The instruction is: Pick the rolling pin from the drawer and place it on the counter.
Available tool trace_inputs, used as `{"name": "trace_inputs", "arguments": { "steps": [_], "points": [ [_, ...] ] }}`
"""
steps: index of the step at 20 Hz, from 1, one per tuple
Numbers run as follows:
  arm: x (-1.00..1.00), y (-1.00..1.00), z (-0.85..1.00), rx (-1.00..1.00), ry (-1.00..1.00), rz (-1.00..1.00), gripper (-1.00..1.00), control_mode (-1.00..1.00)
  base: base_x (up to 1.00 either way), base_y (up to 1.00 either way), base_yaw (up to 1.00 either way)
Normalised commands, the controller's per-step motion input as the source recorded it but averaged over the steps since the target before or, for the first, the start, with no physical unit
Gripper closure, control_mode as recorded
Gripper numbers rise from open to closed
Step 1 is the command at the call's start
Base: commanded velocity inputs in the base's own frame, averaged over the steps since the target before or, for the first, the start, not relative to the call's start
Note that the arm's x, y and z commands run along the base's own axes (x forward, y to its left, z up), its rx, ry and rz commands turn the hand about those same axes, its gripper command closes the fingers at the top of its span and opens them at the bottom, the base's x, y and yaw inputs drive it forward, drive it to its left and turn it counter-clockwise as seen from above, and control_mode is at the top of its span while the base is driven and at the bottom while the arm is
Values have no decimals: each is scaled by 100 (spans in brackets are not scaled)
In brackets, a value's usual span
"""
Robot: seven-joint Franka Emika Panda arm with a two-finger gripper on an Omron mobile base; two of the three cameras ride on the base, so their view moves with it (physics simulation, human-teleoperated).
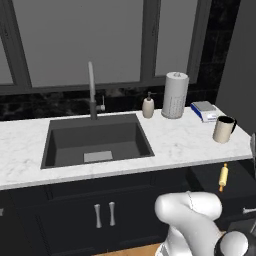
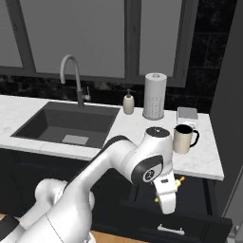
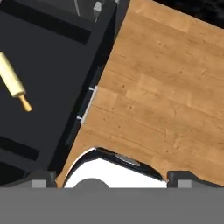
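Inside the open drawer [image 1: 235, 175], below the right end of the table [image 1: 175, 145], the rolling pin [image 1: 223, 176] lies flat on the dark bottom, apart from the walls. Above the drawer's front edge hangs the gripper [image 2: 166, 201]; it is wide open. A mug [image 1: 223, 129] stands on the table above.
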Motion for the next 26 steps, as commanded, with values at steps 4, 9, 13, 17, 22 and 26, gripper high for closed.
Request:
{"name": "trace_inputs", "arguments": {
  "steps": [4, 9, 13, 17, 22, 26],
  "points": [
    [7, -100, -60, 59, 19, -18, -100, -100, 0, 0, 0],
    [11, -39, -43, 35, 10, -8, -100, -100, 0, 0, 0],
    [3, 0, -38, 11, 3, 0, -100, -100, 0, 0, 0],
    [16, 0, -49, 10, 1, 0, -100, -100, 0, 0, 0],
    [21, 0, -46, 6, 0, -3, -100, -100, 0, 0, 0],
    [39, 1, -47, 1, 0, -3, -100, -100, 0, 0, 0]
  ]
}}
